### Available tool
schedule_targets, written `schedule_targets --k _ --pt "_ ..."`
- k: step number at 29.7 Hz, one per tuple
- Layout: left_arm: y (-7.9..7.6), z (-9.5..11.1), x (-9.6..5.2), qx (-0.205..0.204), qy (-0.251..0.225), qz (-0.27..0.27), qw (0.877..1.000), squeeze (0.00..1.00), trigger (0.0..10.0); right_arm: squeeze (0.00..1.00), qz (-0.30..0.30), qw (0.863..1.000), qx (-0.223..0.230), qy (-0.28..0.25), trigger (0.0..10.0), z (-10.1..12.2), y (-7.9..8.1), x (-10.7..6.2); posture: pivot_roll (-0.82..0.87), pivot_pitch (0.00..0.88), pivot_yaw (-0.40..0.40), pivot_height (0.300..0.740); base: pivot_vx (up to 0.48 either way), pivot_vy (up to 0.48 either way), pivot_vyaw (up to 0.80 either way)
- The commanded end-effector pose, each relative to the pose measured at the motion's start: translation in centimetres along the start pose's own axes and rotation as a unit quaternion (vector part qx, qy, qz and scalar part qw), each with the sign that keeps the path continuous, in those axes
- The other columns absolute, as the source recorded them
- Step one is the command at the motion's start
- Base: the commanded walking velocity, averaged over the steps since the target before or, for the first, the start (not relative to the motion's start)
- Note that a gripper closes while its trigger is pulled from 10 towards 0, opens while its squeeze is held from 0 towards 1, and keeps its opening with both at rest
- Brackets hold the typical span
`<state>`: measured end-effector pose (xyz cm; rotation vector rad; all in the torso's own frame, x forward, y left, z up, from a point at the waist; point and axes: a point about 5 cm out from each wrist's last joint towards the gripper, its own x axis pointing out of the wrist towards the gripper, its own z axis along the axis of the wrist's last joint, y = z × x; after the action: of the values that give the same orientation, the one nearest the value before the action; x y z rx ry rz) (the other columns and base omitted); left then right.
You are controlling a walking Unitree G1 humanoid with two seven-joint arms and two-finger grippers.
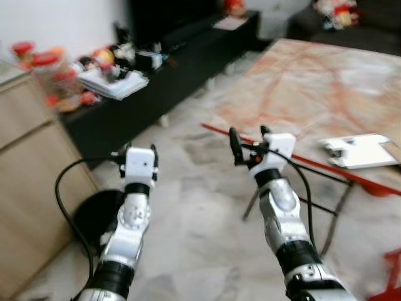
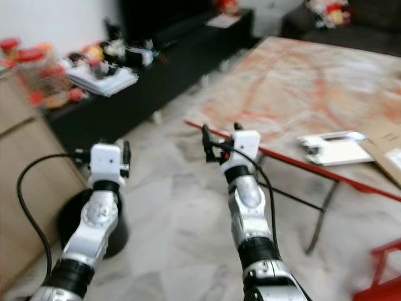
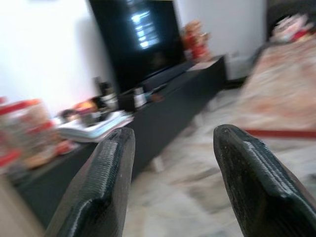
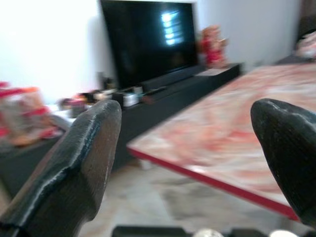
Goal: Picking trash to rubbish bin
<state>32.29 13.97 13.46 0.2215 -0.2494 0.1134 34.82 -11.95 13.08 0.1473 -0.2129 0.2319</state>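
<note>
2 silver arms raised over pale marble floor (image 1: 200,207).
Left gripper (image 3: 173,182) and right gripper (image 4: 190,163) both spread wide, empty, near red-edged marble-patterned table (image 1: 326,88).

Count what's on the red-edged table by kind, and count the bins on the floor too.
White flat packet: 1
Brown cardboard piece at the table's right edge: 1
Round black bin on the floor by the left arm: 1
Total: 3

I hold both arms raised forward, left gripper (image 3: 170,185) and right gripper (image 4: 190,163) each with fingers spread apart.
</note>
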Motion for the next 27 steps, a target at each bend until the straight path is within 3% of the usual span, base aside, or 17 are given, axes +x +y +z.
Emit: schedule_targets --k 1,9,16,27 --pt "-0.2 0.1 0.5 0.007 -0.002 -0.004 1.000 0.00 10.0 0.00 0.006 1.000 -0.001 -0.001 10.0 0.5 0.1 0.4 0.00 0.000 -0.012 0.740 0.000 0.000 -0.79" --pt "0.8 0.7 1.3 0.003 -0.010 0.004 1.000 0.00 10.0 0.00 0.010 1.000 -0.003 -0.017 10.0 1.6 0.8 1.2 -0.01 0.000 -0.013 0.740 0.000 0.000 -0.79" --pt "1.9 0.1 1.0 0.009 0.000 0.013 1.000 0.00 10.0 0.00 0.004 1.000 0.002 -0.005 10.0 0.6 1.5 0.6 -0.01 0.000 0.036 0.740 0.000 0.000 -0.79" --pt "0.3 0.7 1.7 -0.013 -0.001 -0.034 0.999 0.00 10.0 0.00 0.002 1.000 0.005 -0.002 10.0 0.5 2.6 0.9 -0.01 0.000 0.058 0.740 0.000 0.000 -0.79"
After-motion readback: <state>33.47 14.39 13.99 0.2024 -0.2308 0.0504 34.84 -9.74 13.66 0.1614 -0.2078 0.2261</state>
